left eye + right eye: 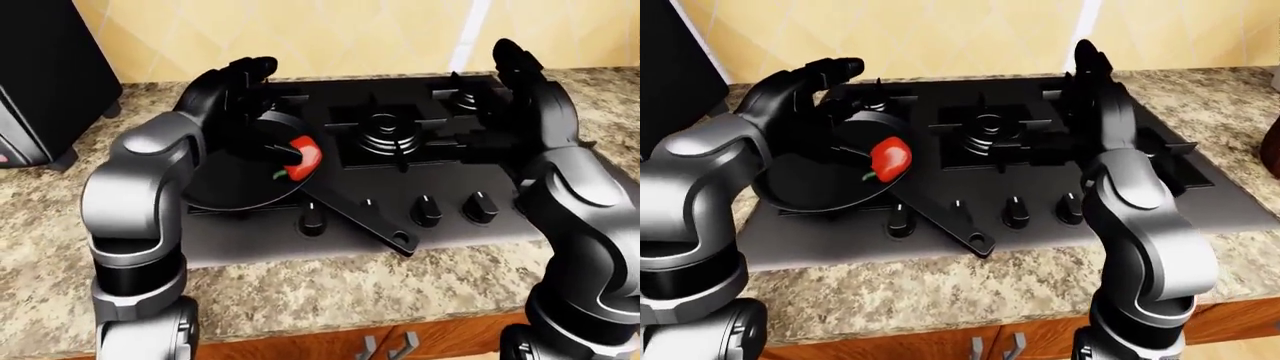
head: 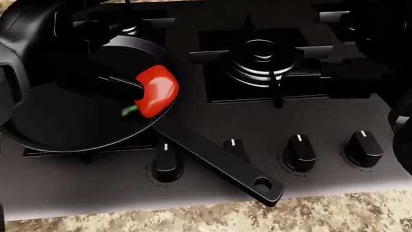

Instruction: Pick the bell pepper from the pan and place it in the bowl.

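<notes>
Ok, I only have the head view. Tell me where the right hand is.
Observer: The right hand is raised over the right side of the stove, fingers pointing up, holding nothing.
Operator: Find me the bowl.
Observer: No bowl shows in any view. A black appliance stands on the counter left of the stove.
Operator: Describe the left arm.
Observer: Its elbow sticks out left of the pan. The left hand bends in over the pan's top edge toward the bell pepper.

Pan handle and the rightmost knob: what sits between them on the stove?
In the head view, two more knobs: one right beside the pan handle, one further right, before the rightmost knob. Otherwise bare stove surface.
</notes>
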